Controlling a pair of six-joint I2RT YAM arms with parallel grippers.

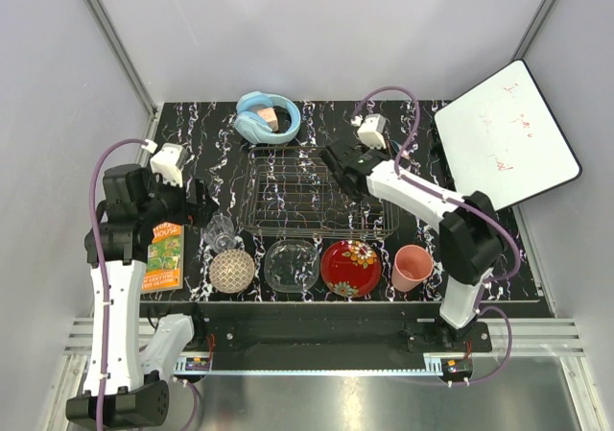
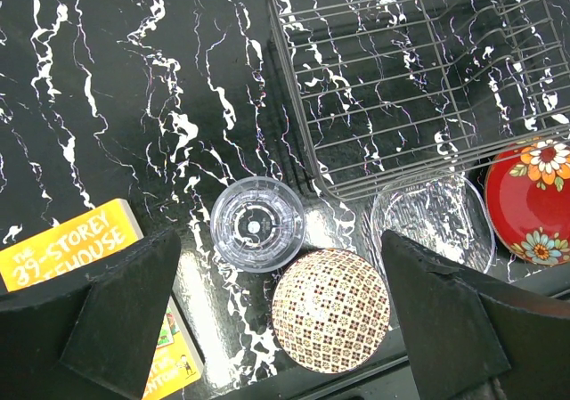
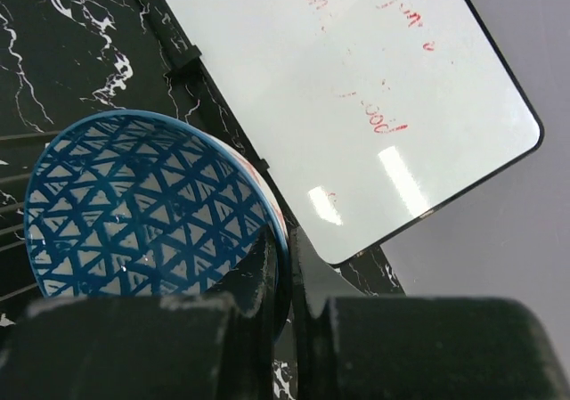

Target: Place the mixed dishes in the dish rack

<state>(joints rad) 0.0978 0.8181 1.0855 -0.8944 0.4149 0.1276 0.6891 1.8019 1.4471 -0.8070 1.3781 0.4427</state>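
My right gripper (image 3: pixel 289 257) is shut on the rim of the blue patterned bowl (image 3: pixel 134 204), held tilted. In the top view it (image 1: pixel 334 159) hangs over the far right of the wire dish rack (image 1: pixel 307 205), and the bowl is hidden there. My left gripper (image 2: pixel 280 289) is open and empty, above the clear tumbler (image 2: pixel 258 223) and the beige lattice bowl (image 2: pixel 331 310). The clear glass bowl (image 2: pixel 432 222) and the red floral plate (image 2: pixel 533 201) lie in front of the rack (image 2: pixel 419 79). The pink cup (image 1: pixel 412 267) stands at the front right.
A yellow book (image 2: pixel 71 248) lies at the front left, beside the tumbler. Light-blue headphones (image 1: pixel 268 117) lie behind the rack. A white board (image 1: pixel 506 133) leans at the back right and also shows in the right wrist view (image 3: pixel 338 88), close behind the blue bowl.
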